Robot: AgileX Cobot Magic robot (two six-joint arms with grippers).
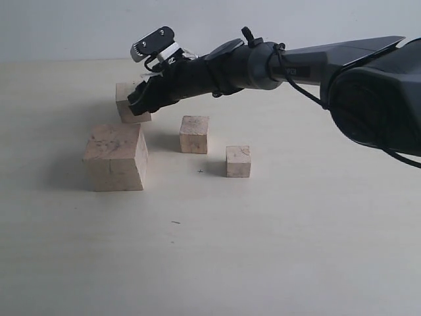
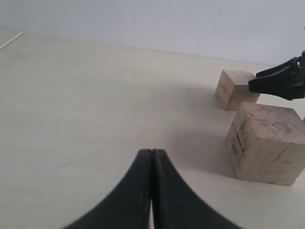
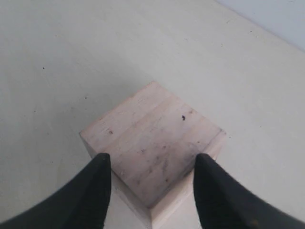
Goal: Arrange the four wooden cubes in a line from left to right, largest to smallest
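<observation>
The right gripper (image 3: 152, 164) is closing on the far-left cube (image 1: 125, 93) from two sides, just behind the largest cube (image 1: 115, 158). The mid-sized cube (image 1: 195, 134) and the smallest cube (image 1: 238, 161) sit to their right on the surface (image 1: 263, 250). The left gripper (image 2: 151, 157) is closed and empty.

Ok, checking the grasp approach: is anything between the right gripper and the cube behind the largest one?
Nothing visible. The right gripper straddles the back cube, a finger on each side, and the largest cube stands apart from it. Whether the fingers touch is unclear.
</observation>
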